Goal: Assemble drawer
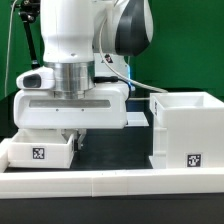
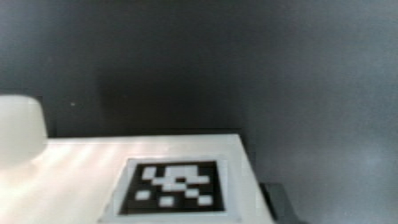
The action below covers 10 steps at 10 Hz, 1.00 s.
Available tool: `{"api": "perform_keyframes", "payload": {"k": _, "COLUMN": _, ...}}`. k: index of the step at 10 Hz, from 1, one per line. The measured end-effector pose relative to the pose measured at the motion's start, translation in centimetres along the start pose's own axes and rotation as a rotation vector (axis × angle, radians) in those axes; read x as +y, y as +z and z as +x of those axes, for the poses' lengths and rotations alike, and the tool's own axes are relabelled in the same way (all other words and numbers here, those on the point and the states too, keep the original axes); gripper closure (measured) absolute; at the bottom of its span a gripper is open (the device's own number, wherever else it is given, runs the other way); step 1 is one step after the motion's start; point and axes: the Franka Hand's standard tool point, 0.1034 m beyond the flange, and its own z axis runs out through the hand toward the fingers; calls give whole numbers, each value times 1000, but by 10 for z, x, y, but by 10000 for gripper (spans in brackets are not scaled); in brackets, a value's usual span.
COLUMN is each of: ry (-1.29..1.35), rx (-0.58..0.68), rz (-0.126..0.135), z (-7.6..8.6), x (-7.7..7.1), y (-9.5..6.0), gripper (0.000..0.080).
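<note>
A small white drawer tray point(image 1: 35, 150) with a black marker tag on its front stands on the black table at the exterior view's left. The larger white drawer box point(image 1: 185, 128), also tagged, stands at the exterior view's right. My gripper point(image 1: 73, 140) hangs straight down at the small tray's right end, level with its rim. The tray wall partly hides the fingertips, so I cannot tell how the jaws stand or whether they touch the tray. The wrist view shows a white tagged panel point(image 2: 178, 185) very close, with a white rounded shape point(image 2: 18, 130) beside it over dark table.
A long white bar point(image 1: 110, 182) runs along the table's front edge. A green backdrop stands behind. Black table surface point(image 1: 115, 152) shows between the tray and the drawer box. A black stand point(image 1: 33, 40) rises at the back on the exterior view's left.
</note>
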Motion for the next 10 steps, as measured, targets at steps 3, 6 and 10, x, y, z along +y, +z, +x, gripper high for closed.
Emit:
{"api": "perform_keyframes", "payload": {"k": 3, "ry": 0, "rx": 0, "rz": 0, "z": 0, "x": 0, "y": 0, "gripper": 758}}
{"api": "perform_keyframes", "payload": {"k": 6, "ry": -37, "rx": -18, "rz": 11, "z": 6, "x": -14, "y": -14, "gripper": 758}}
{"api": "perform_keyframes", "payload": {"k": 10, "ry": -141, "rx": 22, "rz": 26, "z": 35, "x": -26, "y": -39, "gripper": 757}}
